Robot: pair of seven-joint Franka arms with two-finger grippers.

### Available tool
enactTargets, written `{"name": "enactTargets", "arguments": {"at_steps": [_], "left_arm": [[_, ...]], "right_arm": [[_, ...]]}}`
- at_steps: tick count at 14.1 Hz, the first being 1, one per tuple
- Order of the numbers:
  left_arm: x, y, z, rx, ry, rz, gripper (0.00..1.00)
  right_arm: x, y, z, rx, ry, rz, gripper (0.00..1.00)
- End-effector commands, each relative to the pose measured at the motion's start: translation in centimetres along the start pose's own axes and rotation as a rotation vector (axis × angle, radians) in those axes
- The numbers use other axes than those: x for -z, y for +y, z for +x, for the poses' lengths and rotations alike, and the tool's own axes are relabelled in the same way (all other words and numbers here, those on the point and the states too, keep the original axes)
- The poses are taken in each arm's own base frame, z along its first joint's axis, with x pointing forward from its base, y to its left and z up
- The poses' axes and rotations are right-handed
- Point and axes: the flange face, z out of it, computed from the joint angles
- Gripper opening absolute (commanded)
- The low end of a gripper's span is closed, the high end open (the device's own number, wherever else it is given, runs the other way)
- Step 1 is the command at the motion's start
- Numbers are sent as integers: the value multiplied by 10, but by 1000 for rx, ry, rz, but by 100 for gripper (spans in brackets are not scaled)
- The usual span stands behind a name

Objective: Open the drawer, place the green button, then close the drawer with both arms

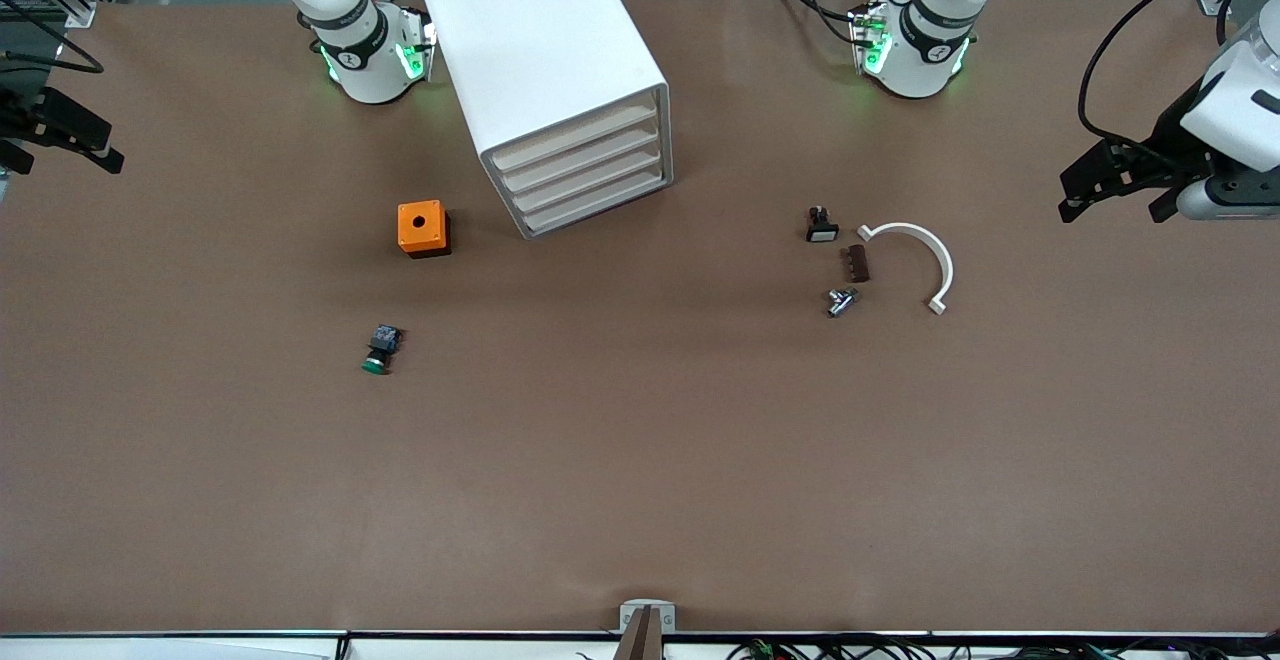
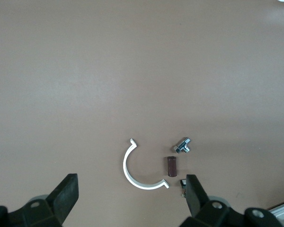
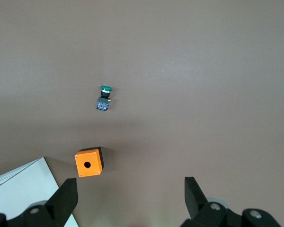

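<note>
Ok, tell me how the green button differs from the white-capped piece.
The green button has a round green cap; the white-capped piece has a rectangular white one. The button lies toward the right arm's end, nearer the front camera; the piece lies toward the left arm's end. Both are small, with dark bodies.

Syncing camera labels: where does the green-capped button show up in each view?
Front view: the button lies on its side on the table, nearer to the camera than the orange cube, toward the right arm's end.
Left wrist view: not in it.
Right wrist view: the button lies on bare table, apart from the orange cube.
Shared landmark: the orange cube with the round hole, in the front and right wrist views.
</note>
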Motion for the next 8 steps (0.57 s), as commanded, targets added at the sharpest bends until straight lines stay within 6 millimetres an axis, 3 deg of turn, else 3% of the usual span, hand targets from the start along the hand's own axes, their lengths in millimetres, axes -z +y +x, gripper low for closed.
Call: {"name": "enactTargets", "arguments": {"at_steps": [1,5,8], "left_arm": [[1,1,0,-4,-9,16,100],[-3,-1,5,19,-14,13,100],[-28,-3,14,20,-58,16,100]], "right_arm": [[6,1,-4,-3,6,10,100],[6,3,-4,-3,6,10,100],[7,3,-4,-2,11,10,100]]}}
